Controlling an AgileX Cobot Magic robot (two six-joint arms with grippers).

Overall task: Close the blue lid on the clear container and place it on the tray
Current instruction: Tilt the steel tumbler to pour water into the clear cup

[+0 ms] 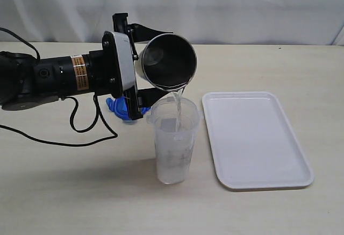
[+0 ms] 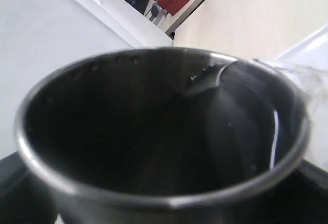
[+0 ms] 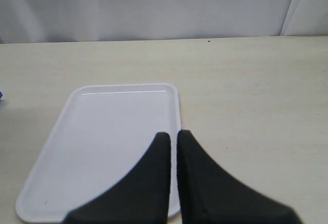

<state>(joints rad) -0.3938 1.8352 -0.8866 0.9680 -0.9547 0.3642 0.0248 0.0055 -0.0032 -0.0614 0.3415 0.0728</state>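
Standing closest to us on the surface [image 1: 64,203], the clear container [image 1: 173,149] is upright, long axis vertical, mouth open to the top (no lid on it). Just beside it on the right lies the tray [image 1: 258,138], flat, its long side running away from the camera. Directly above the container's mouth, the left hand [image 1: 141,65] is clamped around a steel tumbler [image 1: 166,60], tipped on its side, rim angled down, with a thin stream of water [image 1: 176,106] falling into the container. Behind and below that hand, the blue lid [image 1: 119,108] sits on the surface, mostly hidden. Right hand [image 3: 173,142]: fingers pressed almost together, gripping nothing, held up off to the side.
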